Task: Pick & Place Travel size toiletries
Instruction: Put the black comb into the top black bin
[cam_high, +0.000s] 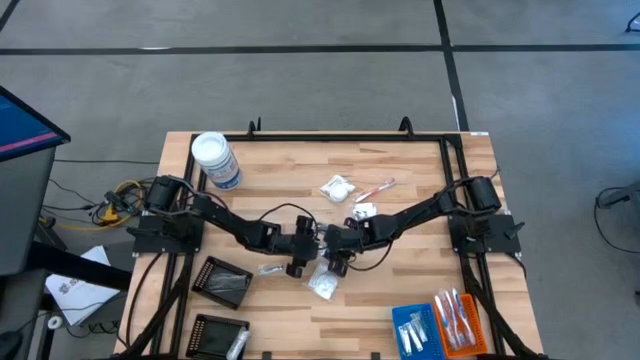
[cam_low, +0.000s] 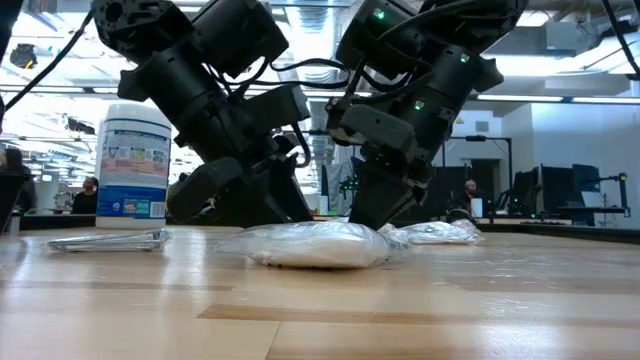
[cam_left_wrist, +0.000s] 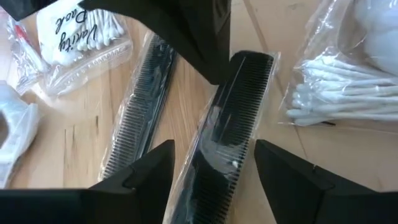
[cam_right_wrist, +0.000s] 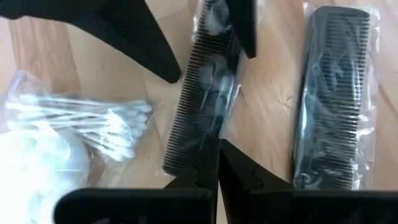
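Two black combs in clear wrappers lie side by side on the wooden table. My left gripper (cam_left_wrist: 214, 148) stands open, one finger on each side of one comb (cam_left_wrist: 227, 124), without touching it. My right gripper (cam_right_wrist: 217, 148) is shut at the far end of that same comb (cam_right_wrist: 202, 87). The second comb (cam_left_wrist: 140, 106) lies free beside it. A bag of cotton swabs (cam_left_wrist: 336, 99) and a white sachet (cam_high: 325, 285) lie close by. In the high view both grippers meet at the table's middle (cam_high: 320, 250). My right gripper's shut fingertips (cam_right_wrist: 211, 158) meet on the comb's wrapper (cam_right_wrist: 225, 118) near one end of the comb, slanting down from above. I cannot tell whether they have the comb itself or only the wrapper. The comb lies flat on the table.
A big white-lidded jar (cam_high: 215, 160) stands at the far left. Two black trays (cam_high: 222, 280) sit near the left front, blue (cam_high: 413, 330) and orange (cam_high: 462, 320) trays at the right front. A white sachet (cam_high: 337, 187) and a red toothbrush (cam_high: 378, 186) lie farther back.
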